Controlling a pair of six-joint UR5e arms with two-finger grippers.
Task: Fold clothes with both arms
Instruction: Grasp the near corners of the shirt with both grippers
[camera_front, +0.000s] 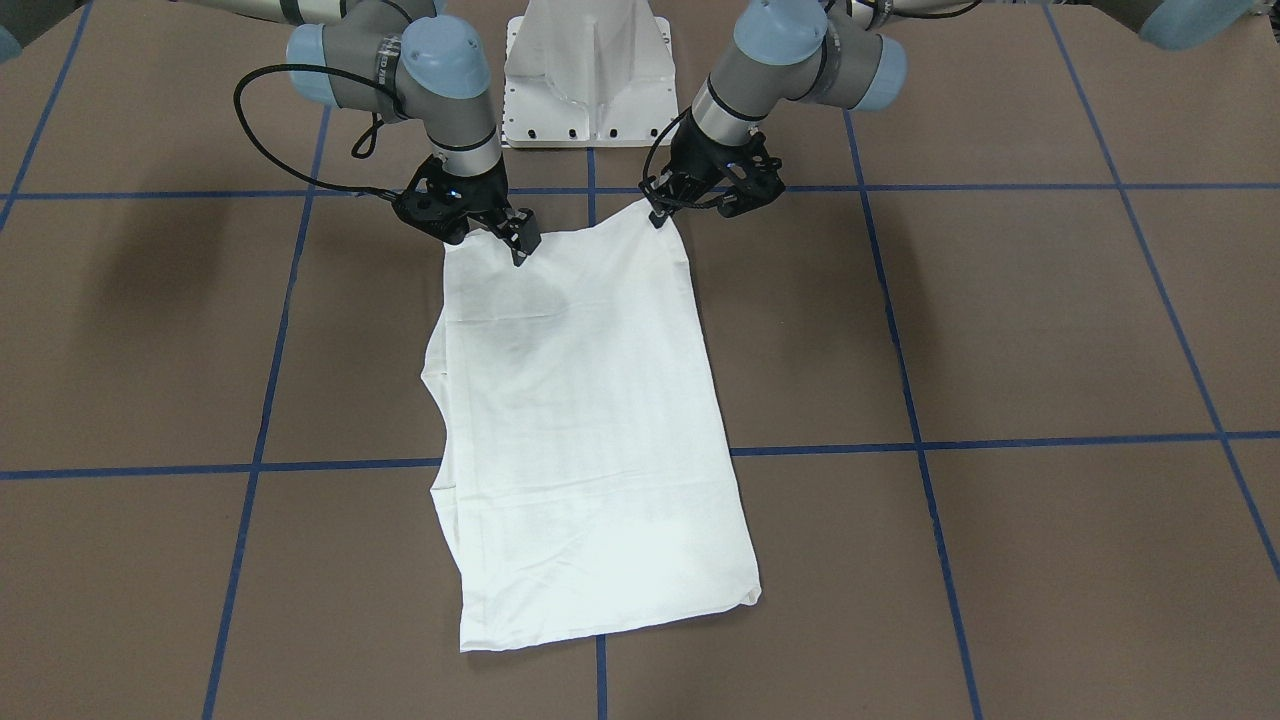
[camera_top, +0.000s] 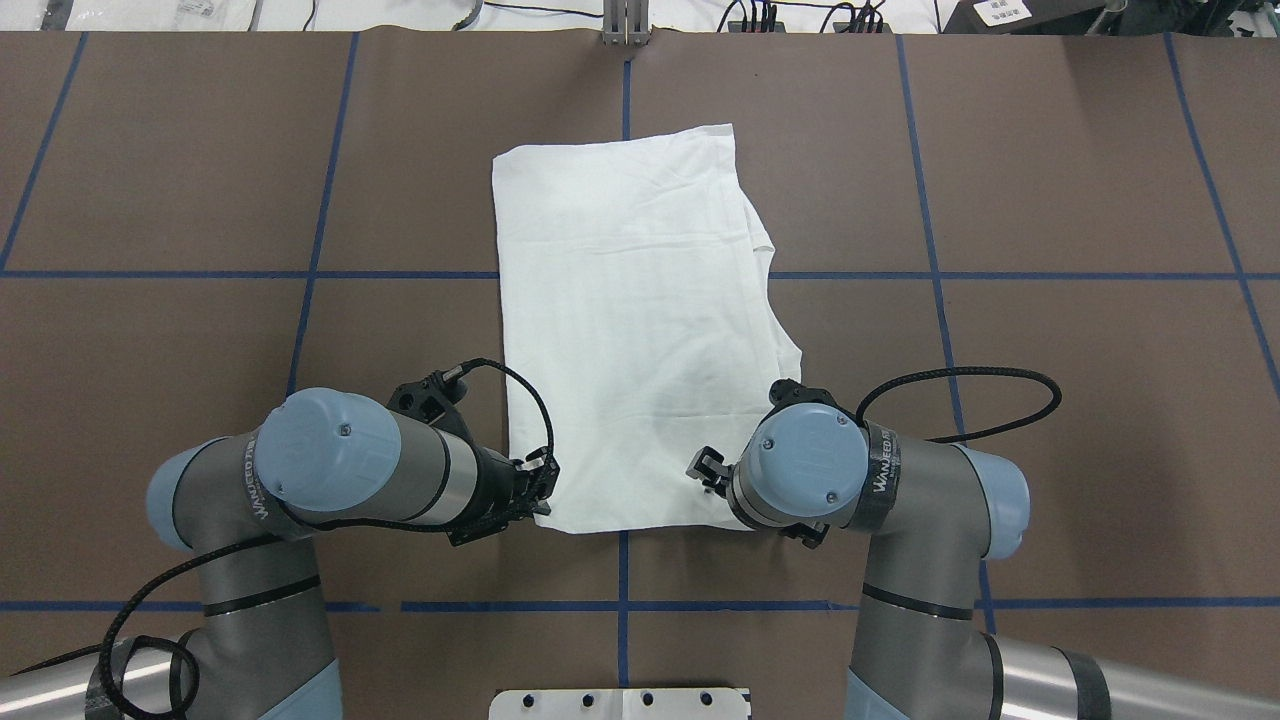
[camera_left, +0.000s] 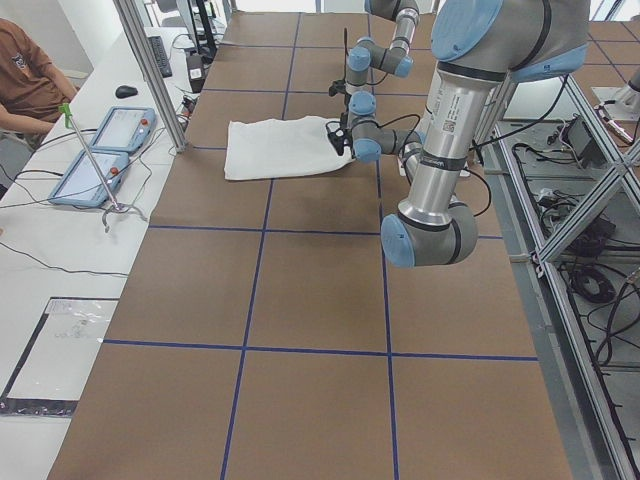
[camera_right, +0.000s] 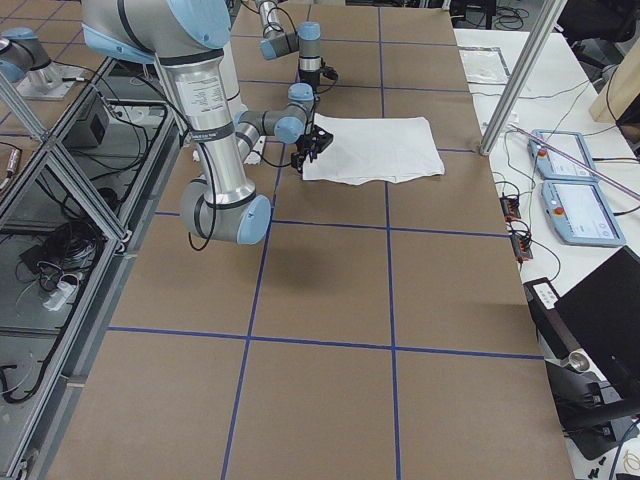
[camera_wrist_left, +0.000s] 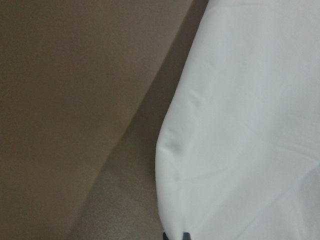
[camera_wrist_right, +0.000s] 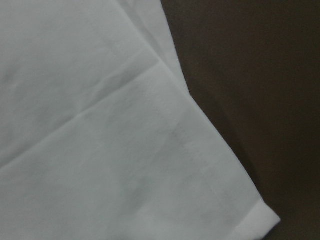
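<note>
— T-shirt first: where does it lie?
— Flat on the brown tabletop, in the middle. It is folded into a long white strip that runs away from the robot's base. The plain side is up, and along the edge on the robot's right some under-layers stick out a little.
— And the left claw?
— At the near corner on the robot's left, clenched on the cloth. That corner rises to a small peak at the fingers. The left wrist camera shows the edge lifted, with shadow under it.
— The right claw?
— Low over the near edge too, a bit inward from the other corner, its tips at the cloth. It is wide open and grips nothing yet. The right wrist camera shows only a hemmed corner lying flat.
— Anything else?
— Blue tape lines cross the tabletop in a grid.
</note>
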